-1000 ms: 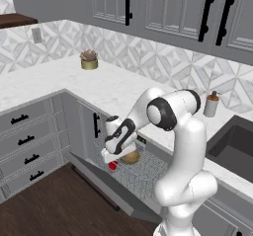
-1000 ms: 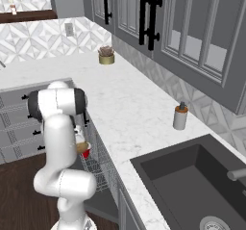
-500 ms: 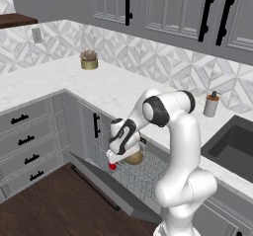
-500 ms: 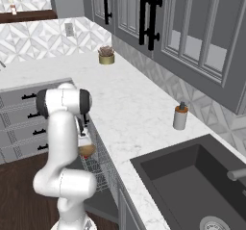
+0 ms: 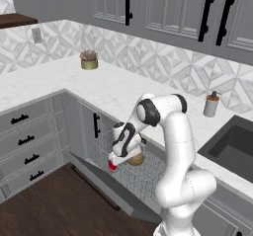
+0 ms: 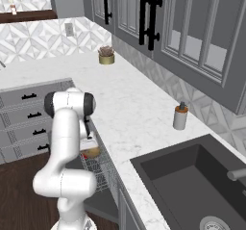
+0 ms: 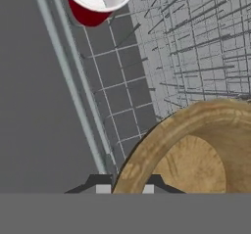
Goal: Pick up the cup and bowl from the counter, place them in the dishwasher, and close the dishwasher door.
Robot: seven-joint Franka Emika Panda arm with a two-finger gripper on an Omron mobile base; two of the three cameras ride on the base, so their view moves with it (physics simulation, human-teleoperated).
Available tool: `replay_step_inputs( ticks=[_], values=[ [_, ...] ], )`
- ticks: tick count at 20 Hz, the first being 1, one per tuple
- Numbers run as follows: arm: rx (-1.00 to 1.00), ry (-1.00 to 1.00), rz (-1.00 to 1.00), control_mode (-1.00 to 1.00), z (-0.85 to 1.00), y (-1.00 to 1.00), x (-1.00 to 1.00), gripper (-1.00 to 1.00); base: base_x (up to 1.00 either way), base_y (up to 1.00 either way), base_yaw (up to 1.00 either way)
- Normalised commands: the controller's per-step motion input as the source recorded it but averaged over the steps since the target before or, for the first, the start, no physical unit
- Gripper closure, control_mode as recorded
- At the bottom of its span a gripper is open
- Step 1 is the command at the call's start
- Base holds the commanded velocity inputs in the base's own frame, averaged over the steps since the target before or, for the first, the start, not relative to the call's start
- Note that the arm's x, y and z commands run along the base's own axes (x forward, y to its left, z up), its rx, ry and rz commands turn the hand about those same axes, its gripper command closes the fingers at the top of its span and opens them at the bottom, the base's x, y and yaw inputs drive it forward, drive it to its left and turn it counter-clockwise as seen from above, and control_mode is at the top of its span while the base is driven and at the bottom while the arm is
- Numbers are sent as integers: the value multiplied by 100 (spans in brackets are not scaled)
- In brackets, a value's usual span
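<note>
Tan wooden bowl (image 7: 196,150) pinched by rim in gripper (image 7: 125,186), low over dishwasher (image 5: 141,176) wire rack (image 7: 196,47).
Jaws narrow, one fingertip either side of bowl wall. Bowl held just above rack, near its front edge. Red cup (image 7: 95,3) upright in rack, apart from bowl. Dishwasher door (image 5: 106,185) dropped open below. White marble counter (image 5: 118,89) above, potted plant (image 5: 89,59) and soap dispenser (image 5: 211,104) well apart.

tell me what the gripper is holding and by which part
The gripper holds the bowl by its rim, one fingertip on each side of the wall.
</note>
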Motion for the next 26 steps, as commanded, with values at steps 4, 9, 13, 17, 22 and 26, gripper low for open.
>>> replay_step_inputs(
  ticks=[4,9,13,17,22,26],
  values=[
    [-1,0,2,-100,-52,0,20,100,0,0,0],
    [0,6,1,-100,-38,0,11,100,0,0,0],
    [0,15,3,-100,-34,10,-3,-100,0,0,0],
    [0,3,1,-100,-6,7,0,-100,0,0,0],
    [0,-1,0,-100,20,30,-29,-100,0,0,0],
    [0,0,0,-100,80,71,-68,-100,0,0,0]
  ],
)
